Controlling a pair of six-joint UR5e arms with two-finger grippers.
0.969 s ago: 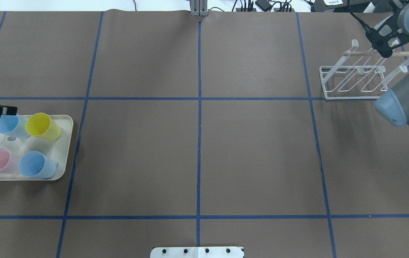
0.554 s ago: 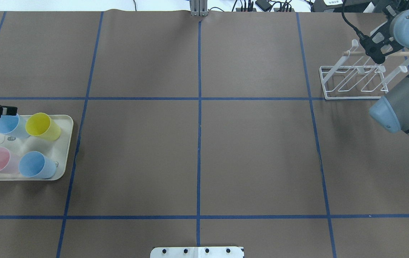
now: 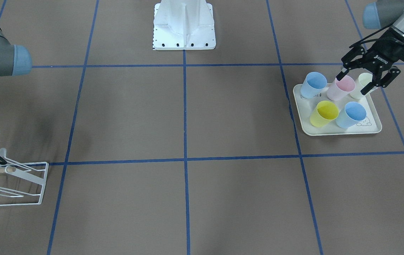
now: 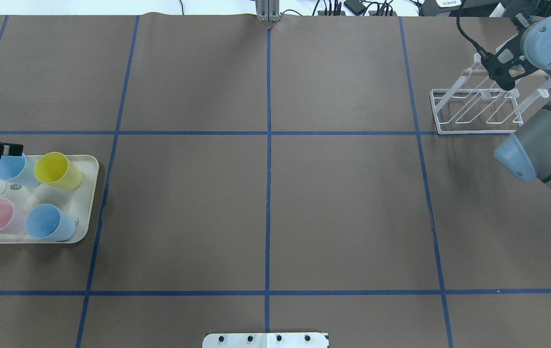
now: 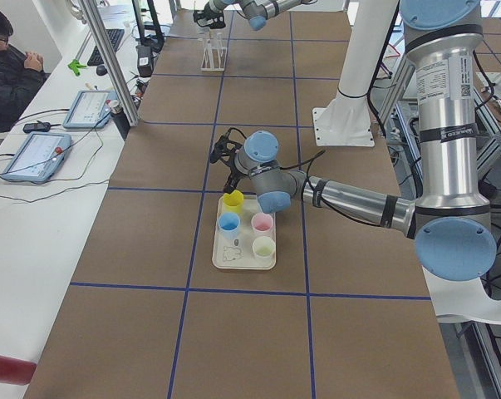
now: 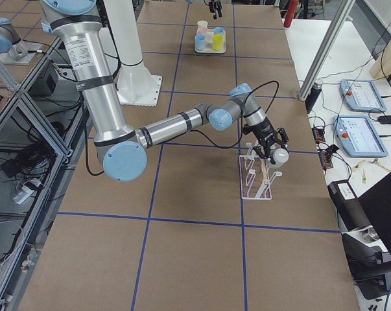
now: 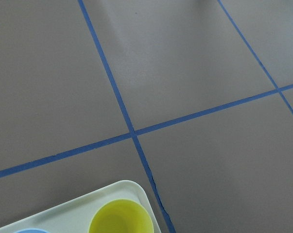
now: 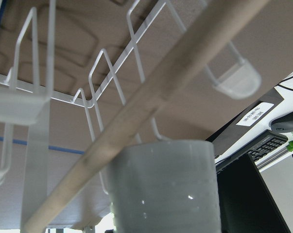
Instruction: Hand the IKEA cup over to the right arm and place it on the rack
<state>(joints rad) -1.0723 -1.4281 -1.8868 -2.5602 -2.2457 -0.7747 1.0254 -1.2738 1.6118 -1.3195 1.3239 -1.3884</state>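
Observation:
The white wire rack [image 4: 473, 113] stands at the table's far right. My right gripper [image 6: 270, 148] is at the rack's wooden dowel [image 8: 151, 102], shut on a pale grey cup [image 6: 280, 156]. The cup fills the bottom of the right wrist view [image 8: 163, 189], just under the dowel. My left gripper [image 3: 352, 84] is open and empty. It hangs by the yellow cup and a blue cup on the cream tray [image 3: 333, 131].
The tray also holds another blue cup, a pink cup and a pale green cup. The white robot base [image 3: 184, 24] stands at mid-table on the robot's side. The right arm's elbow [image 4: 536, 150] hangs over the table in front of the rack.
My right gripper and elbow have come down a little with the cup. The left arm and the tray's cups have not moved.

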